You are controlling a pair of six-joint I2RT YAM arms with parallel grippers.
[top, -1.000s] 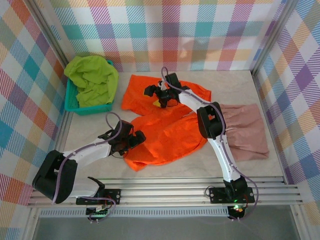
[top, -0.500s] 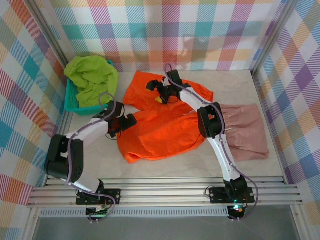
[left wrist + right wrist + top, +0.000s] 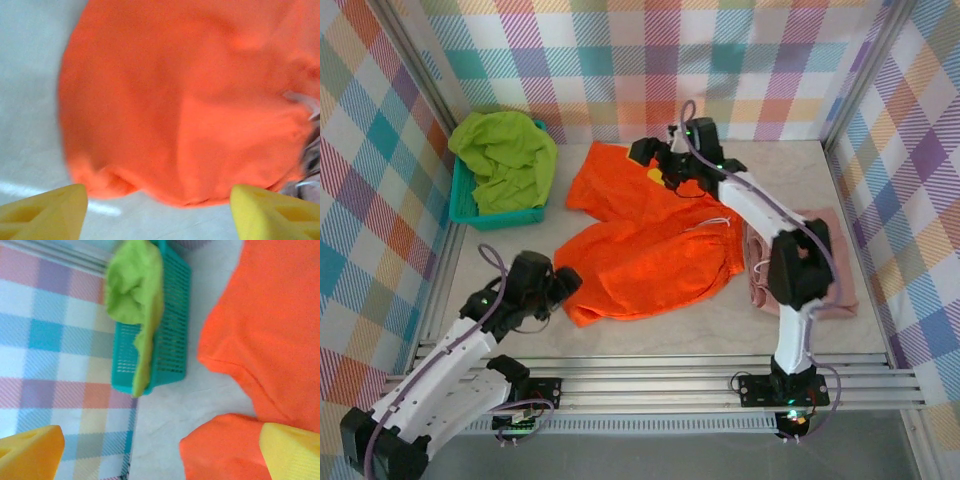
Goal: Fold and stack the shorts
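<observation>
I am holding my left tool (image 3: 562,286) raised over the desk (image 3: 650,335), its yellow fingers (image 3: 42,210) spread wide with nothing between them. It is sitting just beside the near left edge of the orange shorts (image 3: 650,262). In the left wrist view that rounded orange edge (image 3: 185,100) is lying right ahead of the fingers, on the pale desk.

I am reaching my right tool (image 3: 648,158) out to the far side, above the far part of the orange shorts. Its fingers (image 3: 30,450) are also spread apart and are pinching nothing.

The orange shorts are lying rumpled in the middle of the desk, one part toward the far wall and one part nearer me.

The pink shorts (image 3: 842,292) are lying at the right side, partly hidden behind my right arm.

The green shorts (image 3: 505,158) are sitting bunched in the teal basket (image 3: 460,207) at the far left, hanging over its rim. The right wrist view is showing them (image 3: 134,290) draped over the basket (image 3: 172,325).
</observation>
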